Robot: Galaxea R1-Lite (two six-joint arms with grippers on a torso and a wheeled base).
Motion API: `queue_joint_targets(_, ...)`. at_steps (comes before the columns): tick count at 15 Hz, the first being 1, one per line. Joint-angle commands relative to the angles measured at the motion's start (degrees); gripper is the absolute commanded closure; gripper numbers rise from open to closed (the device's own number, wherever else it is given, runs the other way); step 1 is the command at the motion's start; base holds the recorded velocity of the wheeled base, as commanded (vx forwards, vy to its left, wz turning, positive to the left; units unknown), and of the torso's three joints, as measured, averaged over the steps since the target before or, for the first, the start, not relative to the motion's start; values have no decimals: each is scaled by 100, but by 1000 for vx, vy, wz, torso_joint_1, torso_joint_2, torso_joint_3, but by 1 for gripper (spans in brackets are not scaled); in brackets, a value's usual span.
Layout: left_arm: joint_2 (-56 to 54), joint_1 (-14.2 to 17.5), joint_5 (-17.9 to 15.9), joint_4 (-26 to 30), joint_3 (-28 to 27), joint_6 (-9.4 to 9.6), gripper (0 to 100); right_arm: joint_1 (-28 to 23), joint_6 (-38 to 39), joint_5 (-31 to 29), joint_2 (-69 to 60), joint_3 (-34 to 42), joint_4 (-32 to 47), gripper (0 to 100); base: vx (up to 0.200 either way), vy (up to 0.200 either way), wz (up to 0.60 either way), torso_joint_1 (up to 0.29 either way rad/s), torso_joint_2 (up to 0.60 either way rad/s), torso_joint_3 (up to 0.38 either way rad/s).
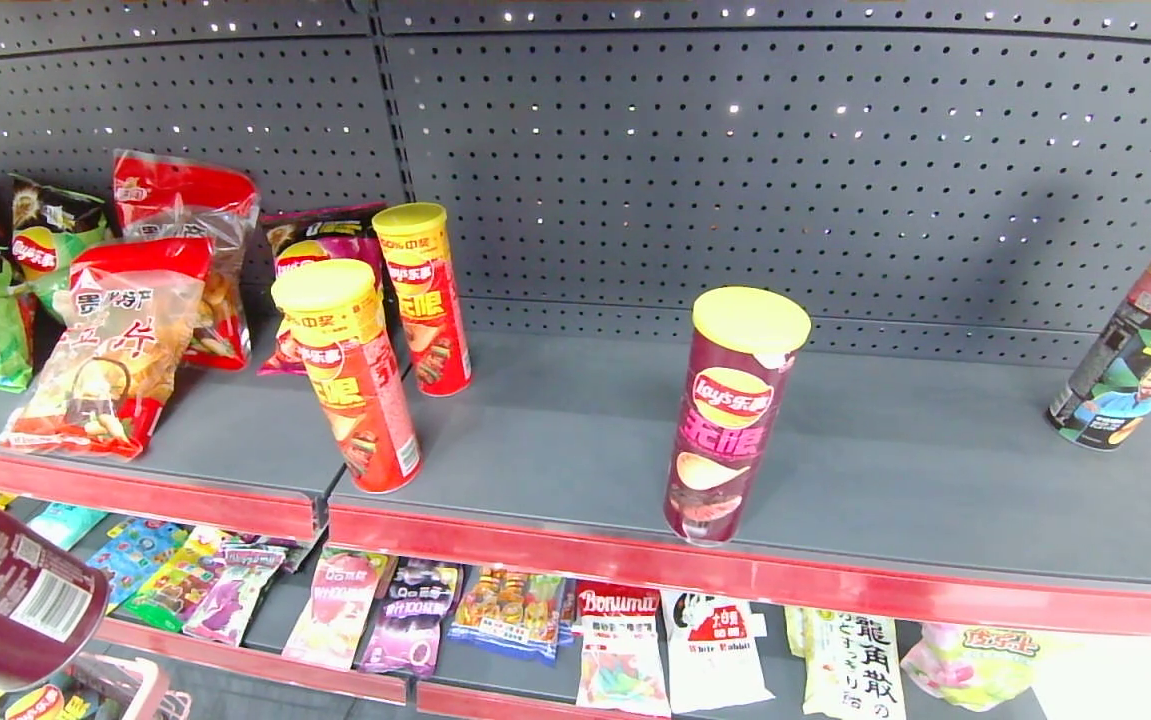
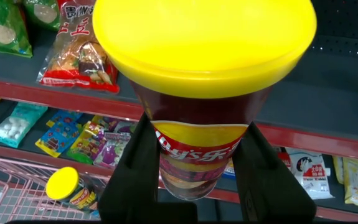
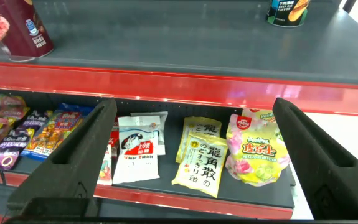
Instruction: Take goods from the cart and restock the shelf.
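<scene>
The grey shelf (image 1: 885, 470) ran across the head view, its broad middle bare between the standing stock, which was presumably why goods were headed there. Low on the robot's left sat the pink cart (image 2: 10, 186), a yellow-lidded can (image 2: 63, 185) lying among its goods. Snack bags (image 1: 125, 340) leaned against the pegboard at the shelf's left end. Beside them two red cans (image 1: 355, 375) stood upright, one behind the other with labels forward. A maroon can (image 1: 735, 410) stood alone near the front lip, and a dark can (image 1: 1130, 345) stood far right. The left gripper (image 2: 200, 180) pinched the held can (image 2: 197, 146), a maroon tube with a yellow lid, around its body, leaving both ends free for setting down. It hung below shelf level near the cart and looked tilted, though the head view cut it off. The right gripper (image 3: 197, 165) was spread wide and empty before the lower tier's packets (image 3: 138, 152)
</scene>
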Motion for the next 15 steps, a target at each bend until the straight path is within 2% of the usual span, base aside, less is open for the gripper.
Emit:
queue_joint_targets(1, -2, -3, 8, 1, 7, 4, 100, 1, -1, 1, 5, 1, -1, 0, 0, 0, 0, 0, 0, 0)
queue_joint_targets(10, 33, -3, -10, 1, 7, 22, 100, 1, -1, 1, 5, 1, -1, 0, 0, 0, 0, 0, 0, 0)
queue_joint_targets(12, 7, -3, -133, 1, -2, 22, 100, 1, -1, 1, 5, 1, -1, 0, 0, 0, 0, 0, 0, 0)
queue_joint_targets(15, -37, 6, -133, 1, 24, 22, 100, 1, -1, 1, 5, 1, -1, 0, 0, 0, 0, 0, 0, 0)
